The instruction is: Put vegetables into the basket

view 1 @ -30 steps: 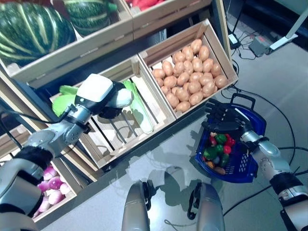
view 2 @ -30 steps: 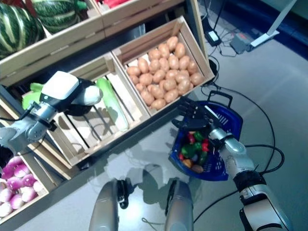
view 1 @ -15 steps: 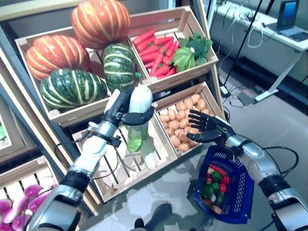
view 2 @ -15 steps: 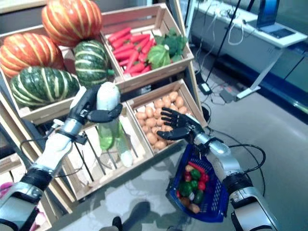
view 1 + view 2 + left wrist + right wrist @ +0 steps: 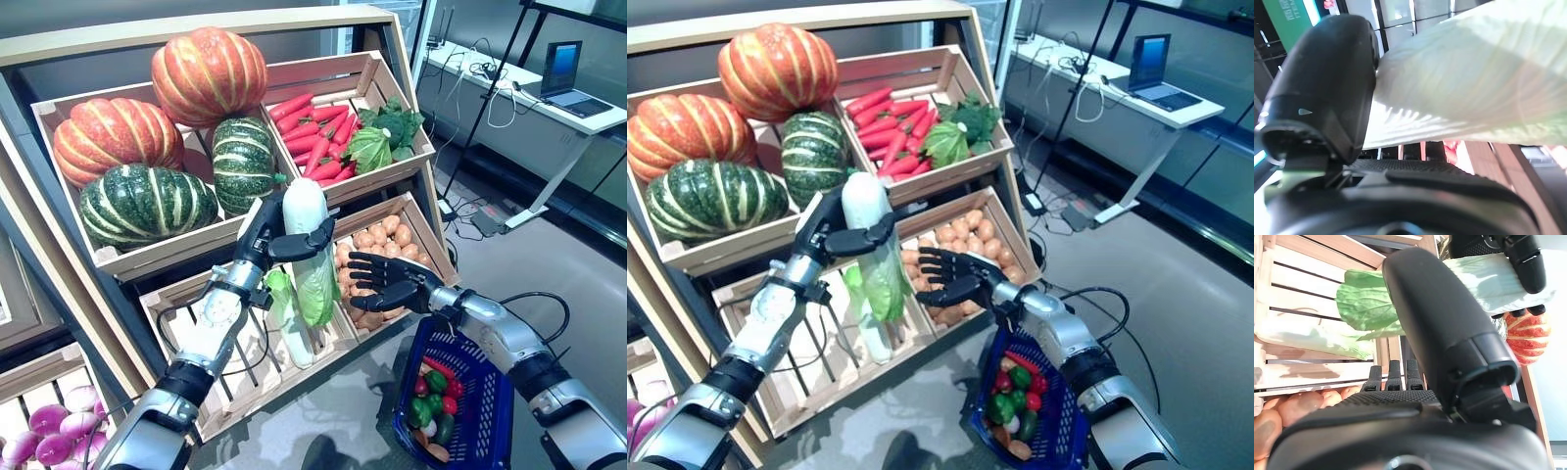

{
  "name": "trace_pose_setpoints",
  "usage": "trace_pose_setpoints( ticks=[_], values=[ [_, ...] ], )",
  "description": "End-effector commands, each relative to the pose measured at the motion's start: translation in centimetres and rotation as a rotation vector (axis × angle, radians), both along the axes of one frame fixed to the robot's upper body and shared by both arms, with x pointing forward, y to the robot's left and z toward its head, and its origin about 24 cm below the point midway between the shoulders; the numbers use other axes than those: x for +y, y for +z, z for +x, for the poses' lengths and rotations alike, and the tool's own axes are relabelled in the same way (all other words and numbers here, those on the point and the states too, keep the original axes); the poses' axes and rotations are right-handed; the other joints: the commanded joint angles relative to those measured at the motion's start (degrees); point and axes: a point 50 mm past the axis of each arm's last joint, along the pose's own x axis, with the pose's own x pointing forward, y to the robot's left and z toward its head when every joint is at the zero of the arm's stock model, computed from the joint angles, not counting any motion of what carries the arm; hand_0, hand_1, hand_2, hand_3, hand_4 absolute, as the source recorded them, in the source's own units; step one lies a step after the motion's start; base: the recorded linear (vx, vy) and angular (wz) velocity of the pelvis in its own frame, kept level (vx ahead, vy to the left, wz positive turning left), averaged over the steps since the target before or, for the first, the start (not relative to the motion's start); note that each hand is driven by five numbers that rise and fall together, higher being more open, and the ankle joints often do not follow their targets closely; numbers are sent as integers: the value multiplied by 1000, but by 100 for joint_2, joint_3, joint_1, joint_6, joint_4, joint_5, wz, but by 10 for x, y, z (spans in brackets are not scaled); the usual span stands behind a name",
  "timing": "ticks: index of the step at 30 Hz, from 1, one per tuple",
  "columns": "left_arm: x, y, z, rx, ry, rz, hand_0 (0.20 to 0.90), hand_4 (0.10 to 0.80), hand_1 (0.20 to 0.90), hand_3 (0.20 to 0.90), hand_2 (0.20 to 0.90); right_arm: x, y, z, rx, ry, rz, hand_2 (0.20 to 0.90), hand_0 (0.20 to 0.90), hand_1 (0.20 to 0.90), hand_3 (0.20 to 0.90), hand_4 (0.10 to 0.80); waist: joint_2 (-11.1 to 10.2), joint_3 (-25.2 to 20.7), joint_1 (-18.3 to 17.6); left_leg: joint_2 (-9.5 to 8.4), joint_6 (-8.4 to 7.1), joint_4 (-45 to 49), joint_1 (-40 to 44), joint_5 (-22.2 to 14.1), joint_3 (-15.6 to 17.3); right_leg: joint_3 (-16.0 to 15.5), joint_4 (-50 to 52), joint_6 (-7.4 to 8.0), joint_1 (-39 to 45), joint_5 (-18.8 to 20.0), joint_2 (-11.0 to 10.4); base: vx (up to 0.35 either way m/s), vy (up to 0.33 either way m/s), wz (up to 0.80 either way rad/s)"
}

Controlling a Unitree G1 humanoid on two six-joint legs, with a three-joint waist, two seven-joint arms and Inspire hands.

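My left hand (image 5: 266, 233) is shut on a long white-and-green cabbage (image 5: 307, 257) and holds it upright in the air, in front of the wooden stand's middle crates. In the left wrist view the pale cabbage (image 5: 1474, 78) is pressed against the thumb (image 5: 1322, 98). My right hand (image 5: 388, 284) is open with its fingers spread, just right of the cabbage's leafy end and above the basket. The blue basket (image 5: 487, 364) stands on the floor at lower right with red and green vegetables (image 5: 436, 401) in it. The right wrist view shows the cabbage's leaves (image 5: 1369, 303) past its thumb (image 5: 1440, 318).
The wooden stand (image 5: 400, 49) with its slanted crates fills the left and middle. Another pale cabbage (image 5: 294, 338) lies in the slatted crate (image 5: 220, 382) below my left hand. A desk with a laptop (image 5: 573, 93) and floor cables (image 5: 485, 220) are at the back right.
My left hand has carried the cabbage to the right, nearer my right hand. My right hand has moved left towards its leaves. The camera has tilted up a lot.
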Motion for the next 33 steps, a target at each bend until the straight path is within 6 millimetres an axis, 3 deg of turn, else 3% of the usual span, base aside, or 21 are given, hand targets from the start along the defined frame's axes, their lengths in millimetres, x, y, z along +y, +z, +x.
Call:
trace_pose_setpoints(
  ticks=[1,9,18,26,27,28,29,33],
  values=[
    [-20,47,7,-190,-87,-128,300,400,300,300,300,32,47,22,-147,76,61,900,900,900,900,800,117,-594,-5,-93,271,5,84,-655,-63,89,-18,-552,-340,83,333,49,-20,3],
    [-37,34,3,-119,-162,-170,300,400,300,300,300,51,52,25,-130,76,104,900,900,900,900,800,121,-613,57,-78,259,5,164,-698,-105,48,-18,-570,-252,43,349,48,-18,1],
    [-57,24,-2,-58,-305,-235,300,400,300,300,300,73,51,23,8,214,274,900,900,900,900,800,118,-648,170,-75,253,5,209,-733,-172,-40,-18,-582,-185,10,340,8,0,2],
    [-75,16,-7,-11,-439,-305,300,400,300,300,300,79,51,27,64,290,309,900,900,900,900,800,121,-685,222,-74,246,5,249,-762,-212,-50,-18,-579,-154,-11,338,0,1,3],
    [-78,16,-7,-10,-453,-309,300,400,300,300,300,79,51,29,64,292,316,719,719,719,719,679,121,-692,230,-73,246,5,257,-770,-218,-51,-18,-581,-150,-15,340,0,0,0],
    [-81,16,-9,-8,-473,-314,300,400,300,300,300,81,52,30,64,295,333,352,352,352,352,435,121,-699,239,-69,241,5,269,-778,-219,-53,-18,-582,-140,-21,341,0,0,0],
    [-84,16,-10,-6,-483,-318,300,400,300,300,300,82,54,31,63,296,344,300,300,300,300,400,121,-704,246,-71,240,5,277,-786,-234,-49,-18,-581,-132,-23,343,0,0,0],
    [-89,14,-12,6,-505,-329,300,400,300,300,300,83,57,34,59,280,369,300,300,300,300,400,124,-720,259,-70,239,5,305,-806,-250,-35,-18,-579,-106,-37,344,0,0,0]
  ],
)
